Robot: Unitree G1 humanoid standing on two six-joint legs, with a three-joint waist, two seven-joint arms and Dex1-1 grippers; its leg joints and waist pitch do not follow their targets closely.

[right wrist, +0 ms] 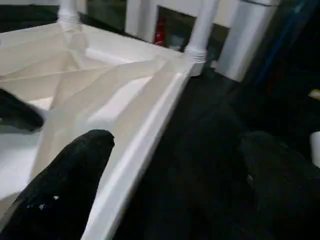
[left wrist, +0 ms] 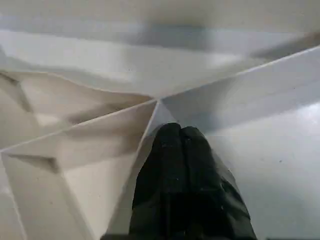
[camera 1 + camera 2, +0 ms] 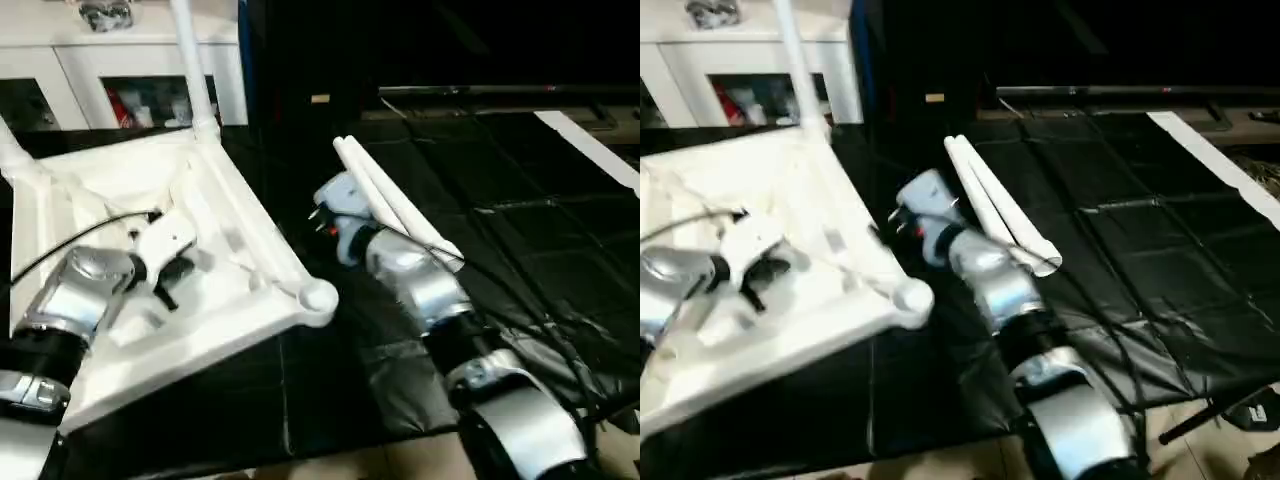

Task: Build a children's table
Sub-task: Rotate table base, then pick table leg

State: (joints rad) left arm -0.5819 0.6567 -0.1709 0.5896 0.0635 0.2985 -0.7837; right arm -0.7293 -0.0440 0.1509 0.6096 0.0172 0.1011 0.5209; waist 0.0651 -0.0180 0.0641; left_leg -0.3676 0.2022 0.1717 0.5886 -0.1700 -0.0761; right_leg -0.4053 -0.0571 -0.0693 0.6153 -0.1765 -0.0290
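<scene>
Left eye view shows the white table top (image 3: 250, 235) lying upside down in the left half of the picture, on a black mat (image 3: 520, 240). Its ribs face up. Two legs already stand in the far corners: one leg (image 3: 190, 60) goes up and out of the top edge, and another leg (image 3: 15, 150) pokes up at the far left. Two loose legs (image 3: 395, 200) lie side by side on the mat in the middle of the picture. The near corner socket (image 3: 318, 295) has no leg in it yet.

The left gripper (image 2: 181, 137) has its two black fingers pressed together, holding nothing. Its tip sits right by a rib. The right gripper (image 1: 170, 165) has its fingers wide apart and holds nothing too. It hangs near the table top's edge, close to the loose legs.

What could go wrong? The left gripper could push on the table top and make it slide. The right arm could bump the loose legs, and they could roll away because they are round.

The tops of the standing legs are cut off. A white cabinet (image 3: 120, 70) sits at the upper left, and the things inside are too blurry to name.
</scene>
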